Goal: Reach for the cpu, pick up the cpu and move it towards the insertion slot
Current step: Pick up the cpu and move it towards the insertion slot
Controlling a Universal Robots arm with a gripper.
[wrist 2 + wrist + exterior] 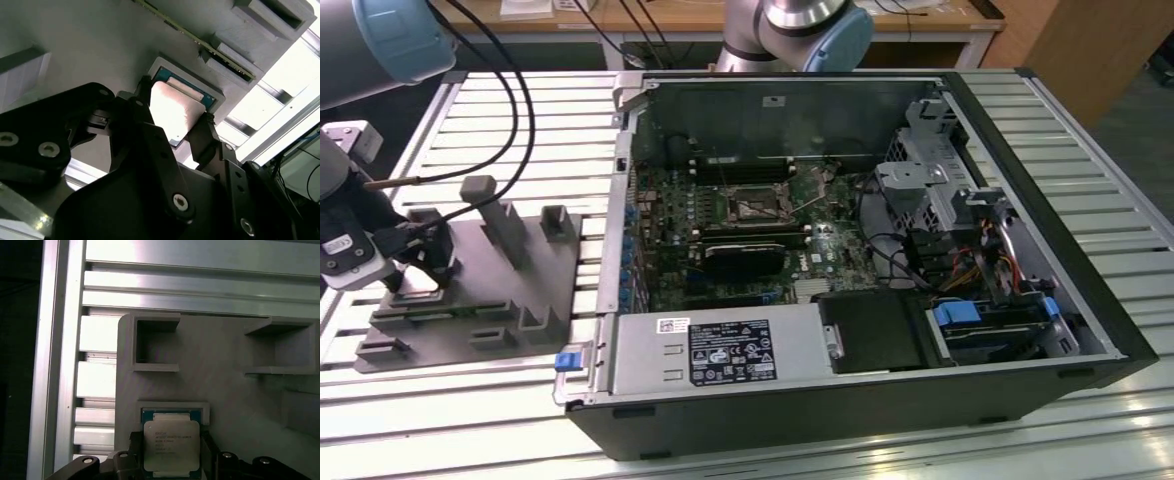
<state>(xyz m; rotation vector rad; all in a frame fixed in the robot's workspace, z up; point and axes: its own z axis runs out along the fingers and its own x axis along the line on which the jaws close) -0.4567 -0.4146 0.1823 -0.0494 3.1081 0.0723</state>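
In the exterior view the gripper (416, 272) stands low over the grey tray (494, 300), at the tray's end toward the exterior view's left. The tray lies on a slatted aluminium table (520, 120). An open computer case (854, 250) sits just beside the tray on the exterior view's right. The insertion slot (755, 206) on the board inside it is well apart from the tray. A wooden workbench (680, 18) stands beyond the tray's far side.

In the second wrist view the cpu (175, 107) is a thin square with a bright silvery top, seated at a shallow framed recess of the tray (100, 45). The black fingers (202, 132) of the gripper (172, 114) are closed against two opposite edges of it.

In the first wrist view the cpu (171, 445) shows a pale metal lid with fine print over a green rim, inside the tray's (220, 390) raised frame. The gripper (171, 444) holds it by both sides. Bright table slats (100, 375) run past the tray's edge.
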